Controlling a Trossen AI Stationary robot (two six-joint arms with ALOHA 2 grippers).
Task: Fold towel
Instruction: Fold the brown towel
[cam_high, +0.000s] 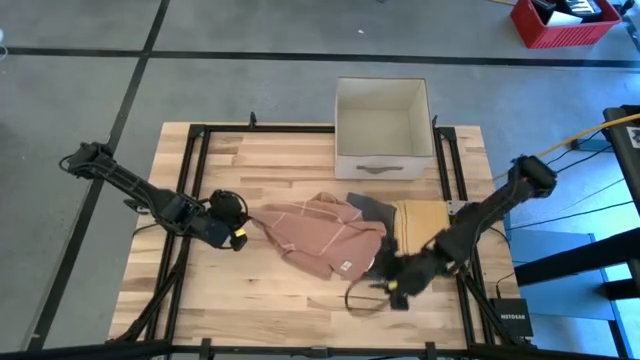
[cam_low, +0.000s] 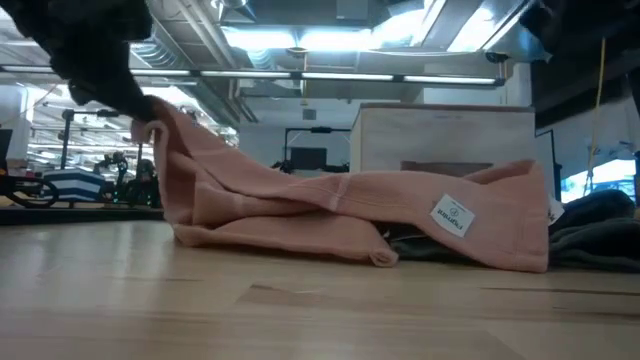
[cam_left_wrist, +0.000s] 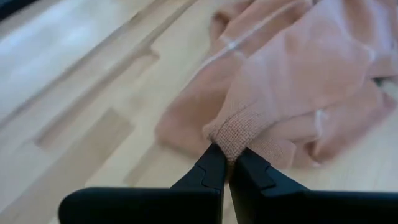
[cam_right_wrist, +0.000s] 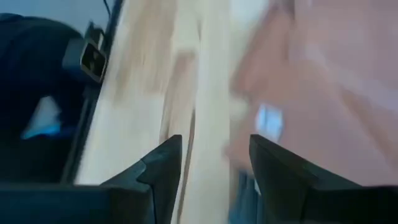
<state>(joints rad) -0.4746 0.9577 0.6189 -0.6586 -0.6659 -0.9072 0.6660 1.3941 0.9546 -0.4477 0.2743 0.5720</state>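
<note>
Partly, towel (cam_high: 322, 236) hides dark cloth (cam_high: 372, 209) underneath.

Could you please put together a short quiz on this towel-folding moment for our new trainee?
1. True or false: the left gripper is shut on a corner of the pink towel.
2. How do the right gripper's jaws stand: A) open and empty, B) shut on the towel?
3. What sits at the table's far edge beyond the towel?

Key: 1 true. 2 A. 3 an open white box.
</note>
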